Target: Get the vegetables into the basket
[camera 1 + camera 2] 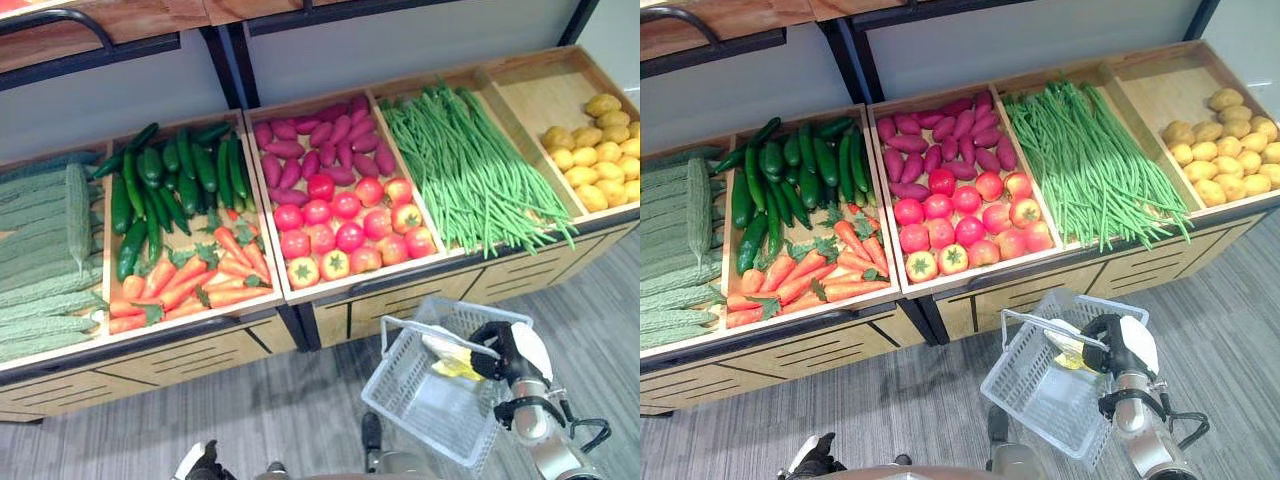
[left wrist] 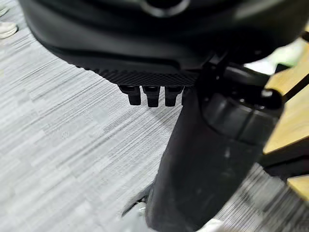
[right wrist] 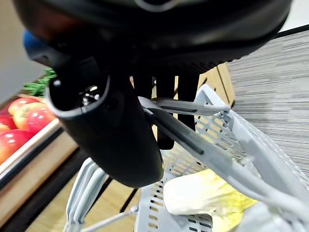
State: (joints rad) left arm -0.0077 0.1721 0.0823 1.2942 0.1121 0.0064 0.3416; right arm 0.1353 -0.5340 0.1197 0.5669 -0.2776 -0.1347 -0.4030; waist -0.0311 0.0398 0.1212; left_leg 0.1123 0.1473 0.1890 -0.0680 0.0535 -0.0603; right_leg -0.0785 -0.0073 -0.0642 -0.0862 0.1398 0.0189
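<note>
Vegetables fill a long wooden display stand (image 1: 330, 305) divided into open bins, seen from above against a grey wall. From the robot's left the bins hold pale green bitter gourds (image 1: 45, 255); dark cucumbers (image 1: 165, 180) stacked behind orange carrots (image 1: 190, 280); purple sweet potatoes (image 1: 315, 145) behind red tomatoes (image 1: 345, 230); a broad spread of long green beans (image 1: 465, 170); and, at the far right, yellow potatoes (image 1: 600, 150) heaped in one corner of their bin. Grey striped carpet (image 1: 250, 410) runs in front of the stand.

Below the tomato and bean bins, a white plastic basket (image 1: 430, 410) hangs tilted over the carpet, apart from the stand's front panel. The right hand (image 1: 505, 355) grips it, dark fingers (image 3: 164, 96) and thumb curled around the grey handles, as the right wrist view confirms. Inside the basket lies a pale yellow-green leafy vegetable (image 3: 207, 198), resting against the perforated wall.

The left hand (image 1: 205, 465) sits low at the bottom edge of the head views, above the carpet and well away from the bins. In the left wrist view its fingers (image 2: 152, 94) are spread open, holding nothing.
</note>
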